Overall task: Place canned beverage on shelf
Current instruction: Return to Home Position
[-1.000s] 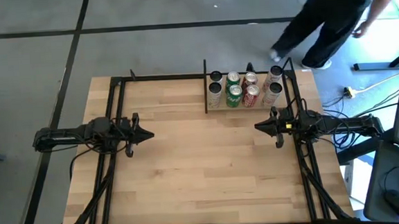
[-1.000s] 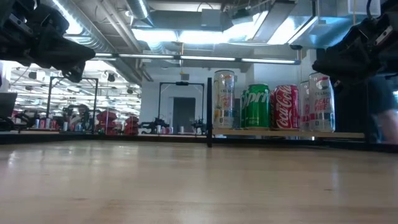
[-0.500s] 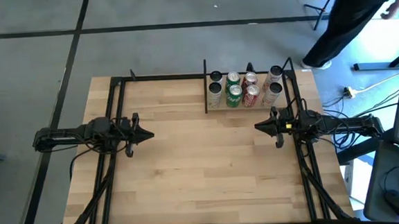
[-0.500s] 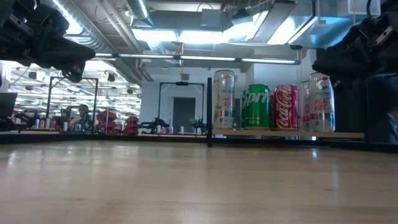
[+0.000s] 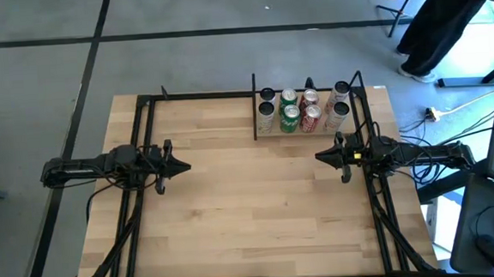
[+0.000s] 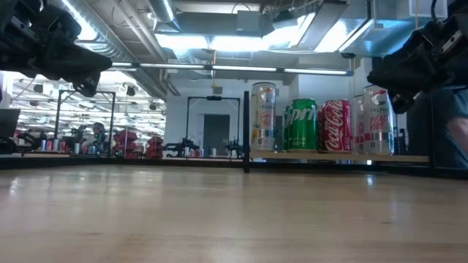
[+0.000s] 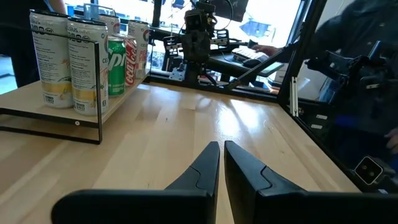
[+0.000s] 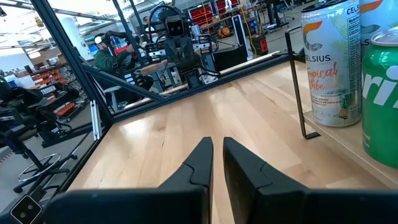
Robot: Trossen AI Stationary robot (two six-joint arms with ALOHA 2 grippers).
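Several beverage cans stand upright in two rows on the shelf (image 5: 268, 134) at the table's far right, among them a green can (image 5: 290, 117) and a red can (image 5: 311, 116). In the low view the green can (image 6: 300, 126) and the red can (image 6: 337, 126) stand on the shelf's wood board (image 6: 336, 156). My left gripper (image 5: 189, 167) hovers level at the table's left side, shut and empty, pointing right. My right gripper (image 5: 317, 157) hovers level just nearer than the shelf, shut and empty, pointing left. The wrist views show each closed pair: left gripper (image 7: 221, 144), right gripper (image 8: 217, 140).
Bare light-wood tabletop (image 5: 251, 198) lies between the two arms. Black frame bars (image 5: 144, 136) run along the table's left, right and far edges. A person (image 5: 446, 15) walks on the floor beyond the far right corner. Cables (image 5: 435, 118) lie off the right edge.
Both arms and the cans have kept still. The person beyond the table's far right corner has walked farther toward the right.
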